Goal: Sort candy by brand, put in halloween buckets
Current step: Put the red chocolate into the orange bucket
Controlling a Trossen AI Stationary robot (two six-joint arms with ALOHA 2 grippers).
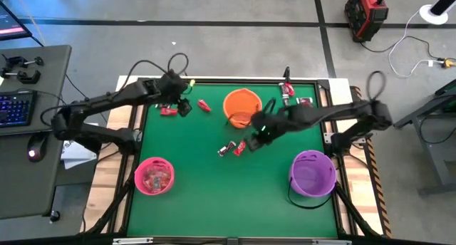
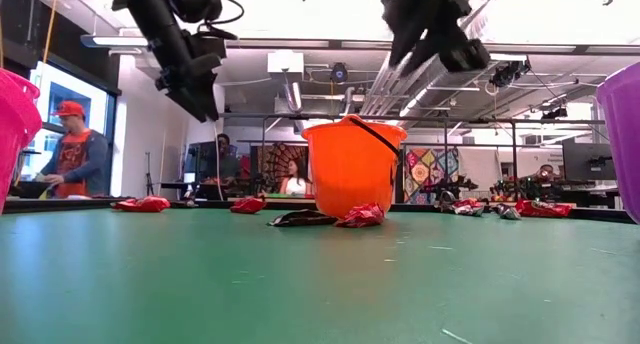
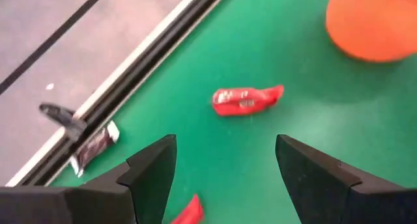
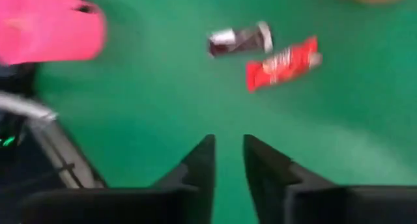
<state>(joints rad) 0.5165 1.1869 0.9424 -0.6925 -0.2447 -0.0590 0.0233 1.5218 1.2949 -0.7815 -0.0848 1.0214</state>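
R gripper (image 1: pixel 258 137), fingers barely parted w/ nothing between, hangs over the red-wrapped candy bar (image 1: pixel 239 147) at table centre, 6 o'clock of the round orange plastic bucket (image 1: pixel 241 107), prob. lining up a pick; L gripper (image 1: pixel 182 105), spread wide, empty, near 11 o'clock.

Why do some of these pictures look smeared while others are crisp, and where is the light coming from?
Right wrist view: the pink bucket and red candy are smeared and soft. Left wrist view: the orange bucket is out of focus, while the red candy is clearer. Low view: bright ceiling lights wash out the top, leaving the arms as dark shapes. High view: even light, faint shadows.
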